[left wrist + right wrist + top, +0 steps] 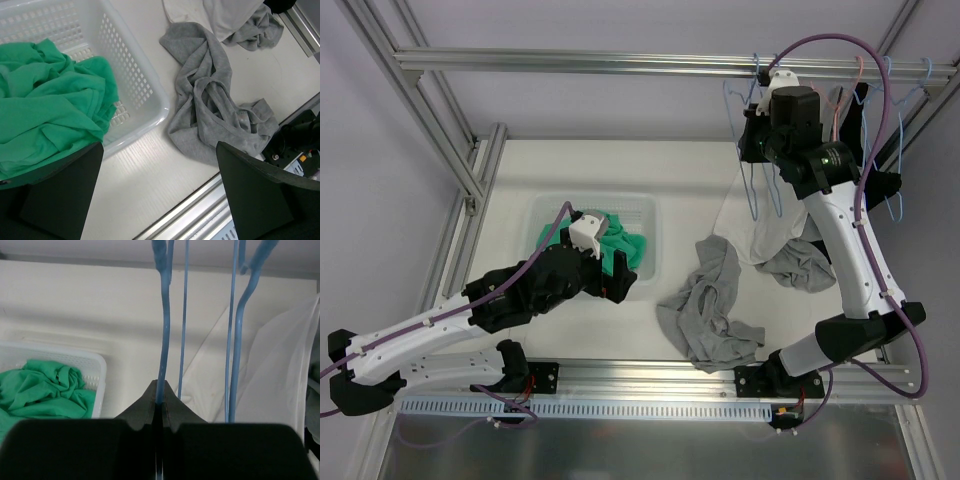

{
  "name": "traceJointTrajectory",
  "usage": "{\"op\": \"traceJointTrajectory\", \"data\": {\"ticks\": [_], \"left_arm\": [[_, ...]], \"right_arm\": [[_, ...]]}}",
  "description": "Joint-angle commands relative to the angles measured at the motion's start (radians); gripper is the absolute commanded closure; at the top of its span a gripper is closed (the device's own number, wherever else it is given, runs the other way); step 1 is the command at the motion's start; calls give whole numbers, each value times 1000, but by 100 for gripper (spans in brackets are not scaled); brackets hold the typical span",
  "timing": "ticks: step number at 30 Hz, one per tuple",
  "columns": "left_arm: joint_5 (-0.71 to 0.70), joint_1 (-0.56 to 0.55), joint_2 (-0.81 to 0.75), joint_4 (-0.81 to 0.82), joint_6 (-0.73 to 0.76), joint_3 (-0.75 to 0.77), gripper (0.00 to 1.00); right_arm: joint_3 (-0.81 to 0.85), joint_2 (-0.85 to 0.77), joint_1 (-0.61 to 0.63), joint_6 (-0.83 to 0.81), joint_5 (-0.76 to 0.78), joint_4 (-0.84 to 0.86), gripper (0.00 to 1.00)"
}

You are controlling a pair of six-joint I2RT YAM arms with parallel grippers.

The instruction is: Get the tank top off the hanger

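My right gripper is raised at the back right, just under the rail, and is shut on a thin blue hanger. In the right wrist view the fingertips pinch that hanger's wire. A second blue hanger hangs just to its right. The white tank top droops from the hangers down onto the table; it also shows in the right wrist view. I cannot tell which hanger holds it. My left gripper is open and empty, well above the basket.
A white plastic basket holds a green cloth. A crumpled grey garment lies at the table's middle front, another grey one beside the tank top. More hangers hang on the rail at the far right.
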Motion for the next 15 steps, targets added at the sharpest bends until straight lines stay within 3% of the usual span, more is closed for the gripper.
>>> {"op": "traceJointTrajectory", "data": {"ticks": [1, 6, 7, 8, 9, 11, 12, 15], "left_arm": [[76, 8, 25, 5, 6, 12, 1], [172, 5, 111, 13, 40, 72, 1], [177, 3, 125, 19, 43, 81, 1], [185, 3, 149, 27, 51, 92, 1], [200, 2, 163, 57, 75, 97, 1], [275, -2, 195, 102, 109, 106, 1], [303, -3, 236, 123, 141, 111, 1], [399, -11, 341, 186, 196, 141, 1]], "right_arm": [[-111, -81, 1, 38, -30, 79, 100], [-212, -155, -2, 41, -39, 113, 97], [-215, -171, -1, 38, -46, 111, 86], [-218, -185, -2, 40, -54, 110, 67], [-225, -201, -1, 38, -63, 110, 34], [-246, -260, -2, 35, -92, 108, 15], [-254, -283, -1, 31, -124, 102, 2], [-252, -374, -1, 8, -198, 46, 0]]}}
